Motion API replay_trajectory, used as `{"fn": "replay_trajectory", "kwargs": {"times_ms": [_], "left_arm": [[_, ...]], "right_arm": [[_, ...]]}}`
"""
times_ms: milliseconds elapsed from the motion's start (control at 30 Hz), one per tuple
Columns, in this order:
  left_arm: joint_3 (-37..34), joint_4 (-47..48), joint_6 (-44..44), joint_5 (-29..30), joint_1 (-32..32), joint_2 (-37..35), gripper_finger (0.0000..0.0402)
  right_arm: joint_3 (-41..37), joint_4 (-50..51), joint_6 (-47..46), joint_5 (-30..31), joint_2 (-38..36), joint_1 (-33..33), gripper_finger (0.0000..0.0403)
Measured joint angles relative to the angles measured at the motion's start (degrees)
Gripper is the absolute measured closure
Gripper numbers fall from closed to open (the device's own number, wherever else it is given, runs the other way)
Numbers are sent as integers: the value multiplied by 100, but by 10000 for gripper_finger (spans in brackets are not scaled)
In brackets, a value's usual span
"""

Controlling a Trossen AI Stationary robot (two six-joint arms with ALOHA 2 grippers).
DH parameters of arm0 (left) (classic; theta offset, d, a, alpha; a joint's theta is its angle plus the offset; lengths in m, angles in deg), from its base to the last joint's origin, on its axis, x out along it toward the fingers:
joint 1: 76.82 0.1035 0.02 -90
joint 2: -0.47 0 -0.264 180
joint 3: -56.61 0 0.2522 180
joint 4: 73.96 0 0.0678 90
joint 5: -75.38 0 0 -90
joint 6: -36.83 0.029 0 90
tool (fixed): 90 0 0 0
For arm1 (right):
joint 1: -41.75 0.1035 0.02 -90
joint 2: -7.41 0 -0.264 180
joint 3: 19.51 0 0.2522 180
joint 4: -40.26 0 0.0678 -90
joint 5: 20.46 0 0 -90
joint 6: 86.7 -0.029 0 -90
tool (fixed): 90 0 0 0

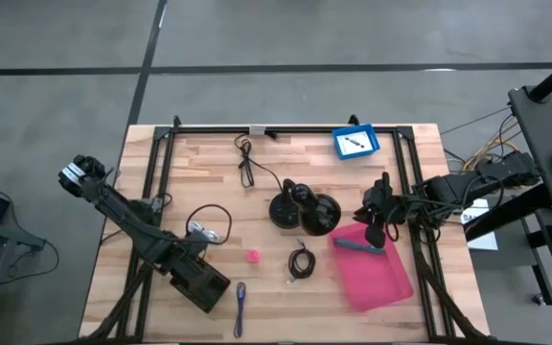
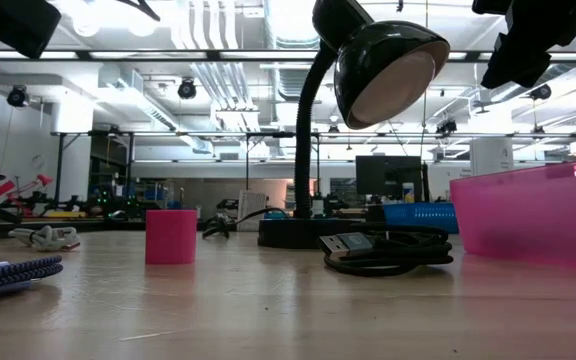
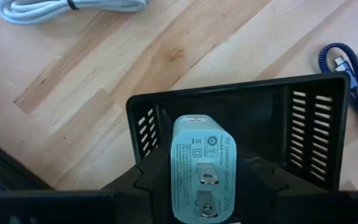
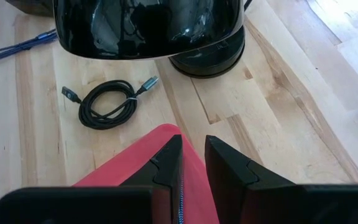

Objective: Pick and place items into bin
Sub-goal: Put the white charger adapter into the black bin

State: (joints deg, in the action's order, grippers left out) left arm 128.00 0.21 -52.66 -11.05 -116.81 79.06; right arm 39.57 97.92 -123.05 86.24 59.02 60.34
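Two arms stand over two bins on either side of a black desk lamp (image 1: 305, 209) in the middle of the tabletop (image 1: 209, 163).

Well off to the lamp's left-arm side, toward the front edge, the left gripper (image 3: 199, 182) holds its fingers (image 3: 148, 183) clamped on a pale-blue charger adapter (image 3: 199, 155). The adapter's long axis runs straight out in line with the fingers, its two prongs facing the wrist camera. It hangs directly over the open mouth of a slotted black bin (image 3: 229, 93). Judged from here, letting go is all that the move needs.

Just beside the lamp's base on the right-arm side, the right gripper (image 4: 193, 163) hovers over the near corner of a pink bin (image 4: 123, 171). Its fingers (image 4: 166, 165) are drawn nearly together on nothing; what looks like a thin blue braided strand (image 4: 180, 210), seen between them, lies in the bin below.

Waiting on the wood in front of the lamp are a coiled black cable (image 1: 301, 262) and, a little further toward the left arm, a pink cube (image 1: 253, 256). The cable lies nearer the right arm, the cube roughly between the two.
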Motion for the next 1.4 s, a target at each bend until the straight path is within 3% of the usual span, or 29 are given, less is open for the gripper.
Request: {"fn": "replay_trajectory", "kwargs": {"times_ms": [433,700,1000,1400], "left_arm": [[-6,3,-9,172,-160,0,282],[-240,-3,-107,261,-214,2,282],[-455,-566,-275,301,-224,2,282],[-535,-603,-321,268,-354,2,282]], "right_arm": [[0,-2,12,11,0,-5,344],[-2,0,634,137,0,-9,344],[0,0,657,137,1,-11,344],[0,2,657,139,2,-11,344]]}}
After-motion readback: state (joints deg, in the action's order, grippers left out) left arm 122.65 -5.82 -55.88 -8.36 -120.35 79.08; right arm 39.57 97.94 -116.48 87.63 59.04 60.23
